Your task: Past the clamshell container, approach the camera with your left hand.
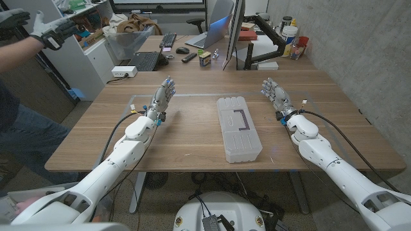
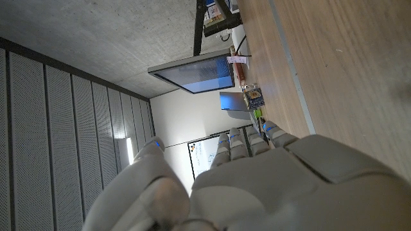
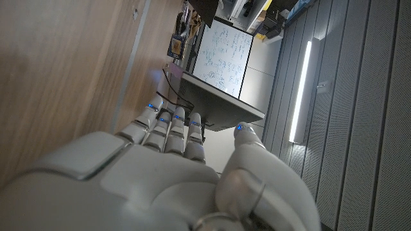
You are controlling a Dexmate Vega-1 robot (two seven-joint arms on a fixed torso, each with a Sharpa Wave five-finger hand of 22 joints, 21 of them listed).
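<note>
A translucent white clamshell container [image 1: 237, 128] lies closed and lengthwise on the middle of the wooden table [image 1: 192, 138]. My left hand [image 1: 162, 96] stands to its left, open, with its fingers stretched toward the far side and nothing in it. The left wrist view shows the palm of the same hand [image 2: 257, 186]. Beyond the container, near the far edge, sits a small boxy object [image 1: 205, 59], perhaps the camera, which is also visible past my left fingers [image 2: 253, 97]. My right hand [image 1: 275, 95] is open and empty to the container's right, and its palm [image 3: 167, 173] shows in the right wrist view.
A monitor [image 1: 232, 32], a laptop [image 1: 215, 29], a keyboard [image 1: 168, 40], a mouse [image 1: 183, 50] and a remote [image 1: 189, 57] crowd the far side. A white box [image 1: 123, 72] sits at the far left corner. A person [image 1: 19, 122] with gloved hands [image 1: 48, 29] stands at the left.
</note>
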